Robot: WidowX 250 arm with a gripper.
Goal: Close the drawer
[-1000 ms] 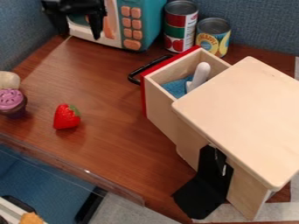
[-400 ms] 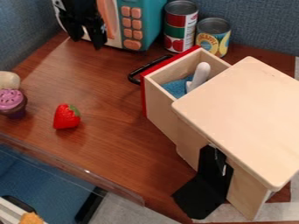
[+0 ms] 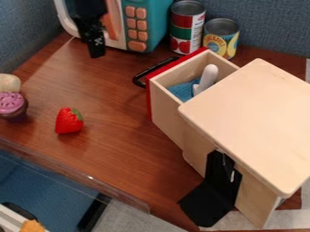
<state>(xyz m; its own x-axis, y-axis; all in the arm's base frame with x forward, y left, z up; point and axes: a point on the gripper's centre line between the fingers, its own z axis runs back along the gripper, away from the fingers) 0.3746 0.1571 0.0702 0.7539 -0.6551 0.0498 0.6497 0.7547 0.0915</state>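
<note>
"Red face plate, pale bare-wood sides: that's the drawer (image 3: 171,111), pulled out at one o'clock from the middle of the view!"

"And a black looped handle (image 3: 140,78) stands off the front. What's inside, partner?"

"Something blue with a woven look (image 3: 181,92), and a whitish, round-ended piece (image 3: 209,76) leaning up out of it. The rest of the drawer runs back into the wooden cabinet (image 3: 248,122) at three o'clock, smooth flat top, rounded corners."

"Over to eleven o'clock, then! There's the black gripper (image 3: 95,49), pointing down in front of the toy microwave (image 3: 156,20), well apart from the drawer. How wide it's open, and whether it has hold of anything, I can't tell you."

"Teal shell on that microwave, white around the door, and peach buttons: six small ones, plus one wide one (image 3: 137,46) below."

"Let's keep counting! Two ribbed metal cans: a taller one (image 3: 187,27) just past twelve, and a squat one (image 3: 221,37) at one, close behind the drawer."

"One glossy strawberry (image 3: 69,121) at nine, tapering to a blunt tip, green leaves on top. Farther out that way, one cupcake (image 3: 12,105), ridged purple frosting over a dark base, and one lumpy cream-coloured piece (image 3: 8,83) right behind."

"All across a reddish-brown, grained counter (image 3: 115,149), folks, with one angled black flap (image 3: 209,199) down at five, against the cabinet's side!"
</note>
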